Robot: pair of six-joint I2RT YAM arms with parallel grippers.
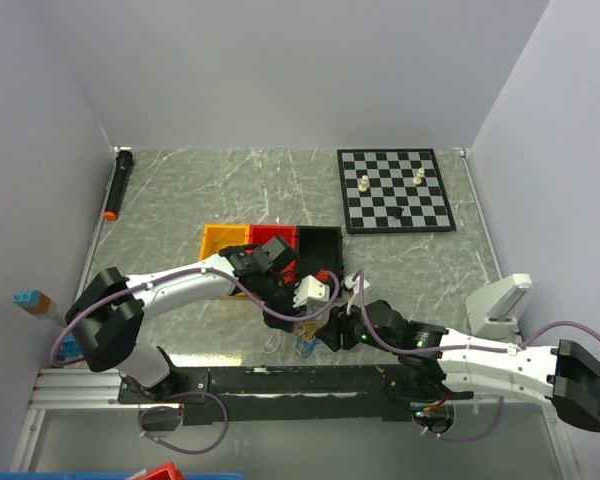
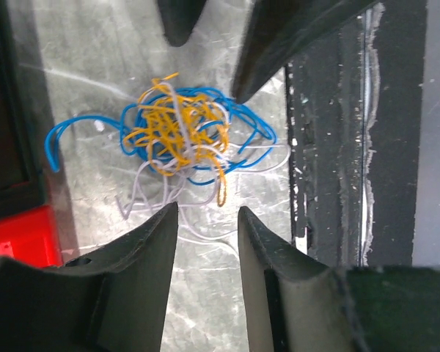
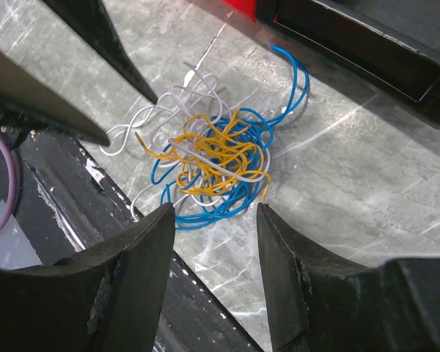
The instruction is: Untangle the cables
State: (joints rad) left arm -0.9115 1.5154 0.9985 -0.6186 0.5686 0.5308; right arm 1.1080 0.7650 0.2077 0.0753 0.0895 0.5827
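Hovering over the cables (image 2: 180, 136) with both arms right now, nothing grabbed yet. My left claw (image 2: 207, 213) is partly open with nothing between its jaws. My right claw (image 3: 214, 213) is spread a bit wider and is empty too. The clump sits on the bench (image 3: 367, 191) near its front edge, just in front of the red bin (image 2: 18, 235) and the black bin (image 3: 367, 44), and the two claws face each other across it.

How I'd play it: don't bite the middle. That yellow-orange ball is wound up inside the blue loops, and squeezing it probably just packs it harder. Better to go for loose ends. The blue tail (image 2: 55, 147) curling out toward the bins looks like the easiest grab for one claw, and the white strands (image 3: 128, 128) trailing toward the front edge suit the other. Pinch low, one wire each, then pull apart slowly and sideways.

A white strand runs under my left claw, but I honestly can't tell if it's touching. Thin wire like this could easily slip out of the pads, so go gentle.
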